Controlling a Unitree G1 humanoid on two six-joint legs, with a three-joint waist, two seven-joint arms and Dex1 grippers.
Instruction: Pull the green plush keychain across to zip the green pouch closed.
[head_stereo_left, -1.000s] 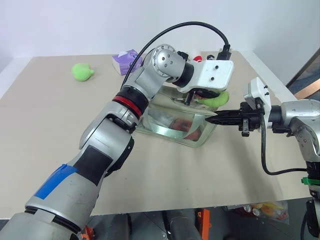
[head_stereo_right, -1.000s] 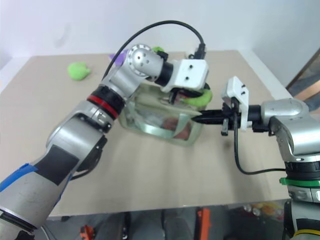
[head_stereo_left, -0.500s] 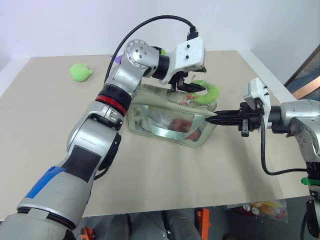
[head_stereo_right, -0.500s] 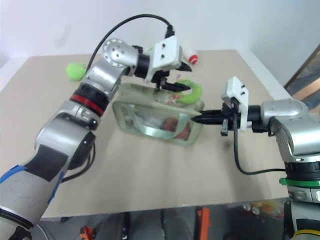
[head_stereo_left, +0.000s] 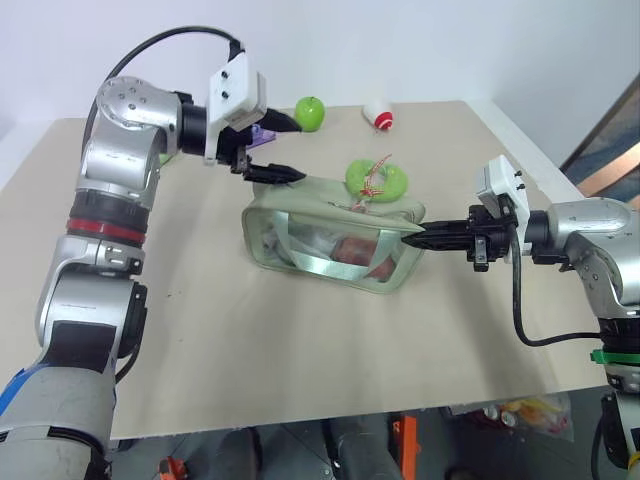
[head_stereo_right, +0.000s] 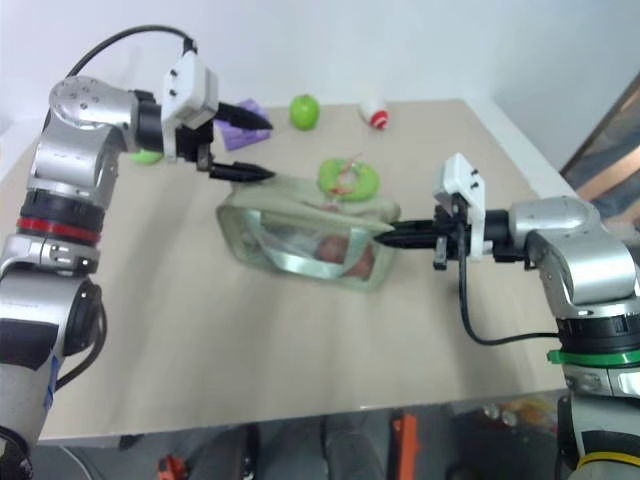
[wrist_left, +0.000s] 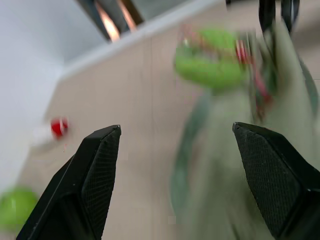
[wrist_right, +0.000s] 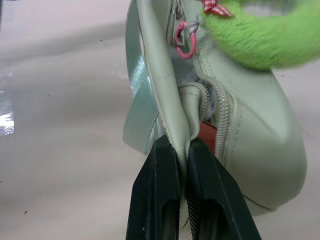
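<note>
**A bare test bench in a lab or workshop**

A plain beige table (head_stereo_left: 300, 360) stands against an unadorned white wall (head_stereo_left: 400, 45), carrying scattered props: a green apple (head_stereo_left: 310, 112), a small red-and-white toy (head_stereo_left: 377, 113), a purple tissue pack (head_stereo_right: 243, 109). Under the table's front edge show orange parts and dark cylinders (head_stereo_left: 360, 450). Cabled camera modules sit on the robot's wrists.

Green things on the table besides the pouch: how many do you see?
3. The plush keychain lies on top of the pouch; the apple sits at the far edge; a plush blob peeks out behind the left arm, mostly hidden.
</note>
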